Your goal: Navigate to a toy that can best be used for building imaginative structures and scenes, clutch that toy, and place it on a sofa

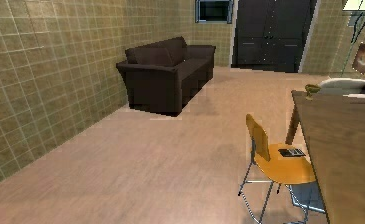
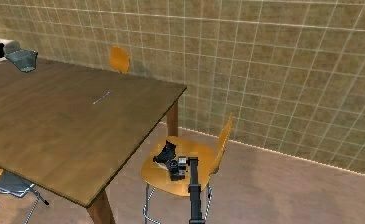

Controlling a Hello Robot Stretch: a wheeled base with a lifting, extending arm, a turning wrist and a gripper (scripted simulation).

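Two cameras, one room.
Forward view faces a far sofa (image 1: 165, 72); arm side view closely overlooks the shared worktop (image 2: 70, 120).

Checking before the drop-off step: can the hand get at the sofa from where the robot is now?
Probably not. The hand is at the orange chair beside the table, while the sofa stands far ahead across bare floor, by the tiled wall. That floor looks free for driving.

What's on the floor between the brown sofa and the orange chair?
Nothing: in the forward view, bare wooden floor runs from the sofa to the orange chair.
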